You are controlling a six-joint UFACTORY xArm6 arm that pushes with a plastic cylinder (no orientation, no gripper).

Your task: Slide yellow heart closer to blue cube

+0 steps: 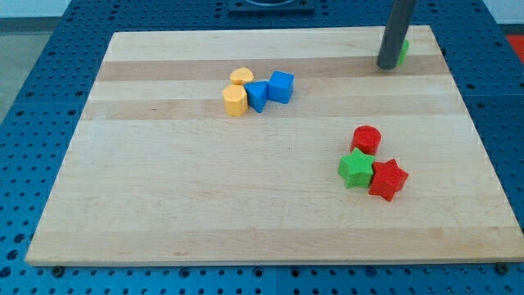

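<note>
Yellow heart [241,76] sits just left of centre on the tabletop [164,197], nearly touching the blue cube [281,86], so little remains; my tip [386,66], no claw fitted, rests far right.

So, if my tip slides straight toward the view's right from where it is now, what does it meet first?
My tip would meet the green block almost at once; it lies just right of the rod, partly hidden, so its shape and whether they touch are unclear.
</note>
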